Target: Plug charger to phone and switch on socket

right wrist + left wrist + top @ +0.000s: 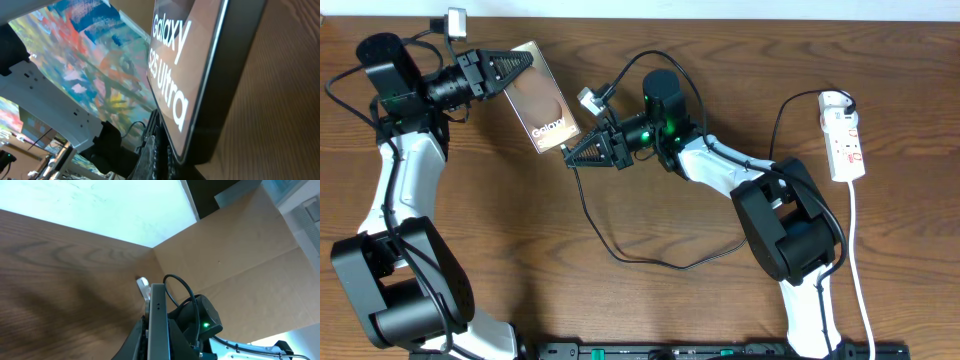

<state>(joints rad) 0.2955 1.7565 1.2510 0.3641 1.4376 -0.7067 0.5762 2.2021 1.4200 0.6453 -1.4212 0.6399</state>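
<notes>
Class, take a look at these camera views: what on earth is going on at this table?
A robot is trying to plug a charger into a phone. The left gripper is shut on the far end of the phone. The right gripper is shut at the phone's near end, and the charger trails from its jaws across the table to the socket. Whether the plug is in yet cannot be seen. The socket lies untouched.
</notes>
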